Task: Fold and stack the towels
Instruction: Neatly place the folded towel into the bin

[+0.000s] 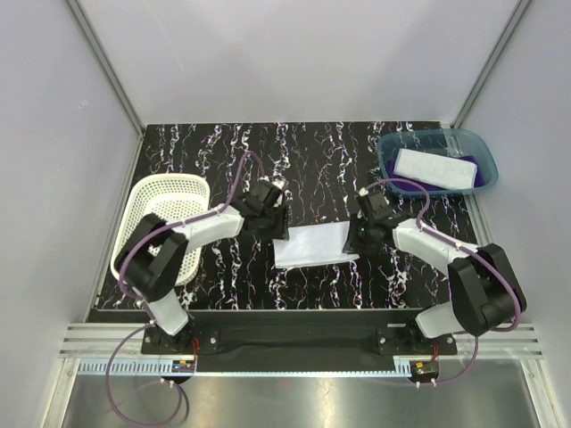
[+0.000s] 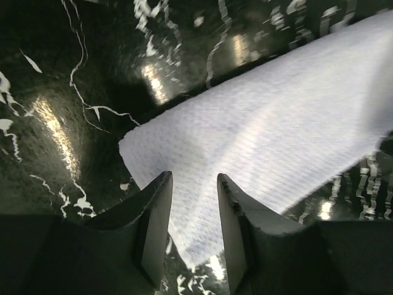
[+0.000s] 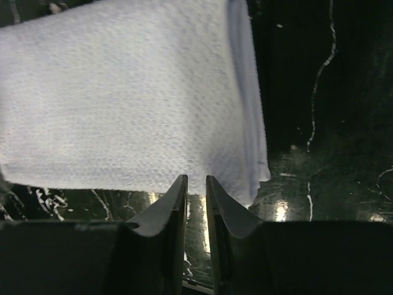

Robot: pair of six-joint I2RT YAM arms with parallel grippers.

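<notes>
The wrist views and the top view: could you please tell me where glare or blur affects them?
Left wrist: bright glare streaks the glossy black table and the pale towel looks softly blurred; right wrist: the towel's weave is sharp, with bright reflections on the table near its edge; top external: evenly lit, no strong glare.

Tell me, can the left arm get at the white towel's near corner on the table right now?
Probably yes: the left gripper hovers right over the towel corner, jaws apart, with nothing in the way.
</notes>
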